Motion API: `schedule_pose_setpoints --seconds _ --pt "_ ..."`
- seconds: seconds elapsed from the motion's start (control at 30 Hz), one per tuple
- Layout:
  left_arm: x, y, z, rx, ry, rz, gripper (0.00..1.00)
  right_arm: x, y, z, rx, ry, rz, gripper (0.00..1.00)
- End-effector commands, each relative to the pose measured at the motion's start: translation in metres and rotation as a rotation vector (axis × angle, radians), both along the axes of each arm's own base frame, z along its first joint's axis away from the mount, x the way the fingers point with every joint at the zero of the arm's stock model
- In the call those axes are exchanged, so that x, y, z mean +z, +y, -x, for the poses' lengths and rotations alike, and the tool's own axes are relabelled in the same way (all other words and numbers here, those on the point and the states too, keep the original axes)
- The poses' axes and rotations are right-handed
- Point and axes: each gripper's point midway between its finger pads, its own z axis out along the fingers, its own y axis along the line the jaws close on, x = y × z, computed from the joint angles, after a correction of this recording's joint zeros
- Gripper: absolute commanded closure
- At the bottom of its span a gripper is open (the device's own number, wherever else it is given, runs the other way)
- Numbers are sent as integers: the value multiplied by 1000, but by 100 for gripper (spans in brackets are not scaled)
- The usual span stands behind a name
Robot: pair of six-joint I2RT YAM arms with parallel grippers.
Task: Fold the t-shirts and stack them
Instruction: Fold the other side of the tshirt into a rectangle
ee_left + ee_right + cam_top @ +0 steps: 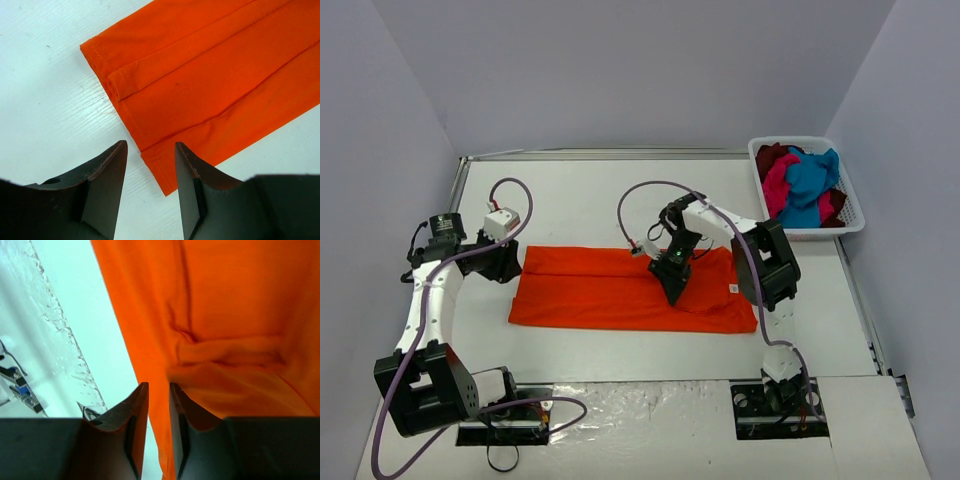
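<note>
Just the orange shirt [620, 290] is part-folded, a long strip mid-counter [580, 190], the left gripper [150, 150] with jaws part open at its left end, the right gripper [158, 387] with jaws narrow over it, pinching or not I can't tell, while the other shirts [805, 185] sit heaped in the basket [852, 205] at the far right corner.

Arms: two were counted.
Grippers: two were counted, the left gripper [150, 145] and the right gripper [157, 385].
Orange t-shirt [620, 290]: one was counted.
White tag [731, 289]: one was counted.
Basket [855, 215]: one was counted.
Cloth colours in basket: three were counted, teal-blue [810, 180], magenta-pink [778, 185] and dark red [772, 157]; the garment count could not be established.
</note>
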Motion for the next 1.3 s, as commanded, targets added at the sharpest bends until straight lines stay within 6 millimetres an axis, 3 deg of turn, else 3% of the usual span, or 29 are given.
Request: schedule_pose_setpoints --seconds 0.0,0.23,0.3,0.5,0.7,0.83,0.87,0.9,0.93,1.0,1.03,1.1,1.17,1.2,1.27 --pt "4 0 6 8 -1 0 58 11 0 28 40 65 23 79" --pt "3 1 6 10 3 -3 58 2 -1 42 72 96 45 76" --pt "4 1 4 11 0 -5 58 8 0 41 72 81 39 76" --pt "23 2 -5 -14 -26 -6 57 53 -4 36 89 -29 -9 74" --pt "31 -1 -30 -47 -18 45 46 63 -14 9 10 -127 -12 72" --pt "11 -5 -49 -100 57 111 43 53 -35 -36 -197 -192 19 80" --pt "6 -6 -49 -108 89 129 43 52 -40 -42 -218 -196 26 85" --pt "13 -9 -58 -144 66 146 43 50 -45 -46 -241 -193 28 88" --pt "-2 -12 -55 -164 141 184 43 49 -55 -52 -276 -191 34 90" --pt "-8 -15 -57 -205 186 226 43 43 -66 -57 -304 -192 56 91" --pt "-13 -16 -69 -260 186 250 43 42 -70 -58 -322 -188 62 94" --pt "-18 -22 -58 -305 287 318 43 36 -81 -60 -358 -182 71 95" --pt "-24 -25 -59 -380 343 381 45 33 -88 -62 -385 -180 71 98" --pt "-36 -25 -61 -404 369 402 48 28 -91 -58 -390 -165 81 98" --pt "-36 -24 -64 -415 384 412 52 23 -96 -58 -410 -156 85 98"
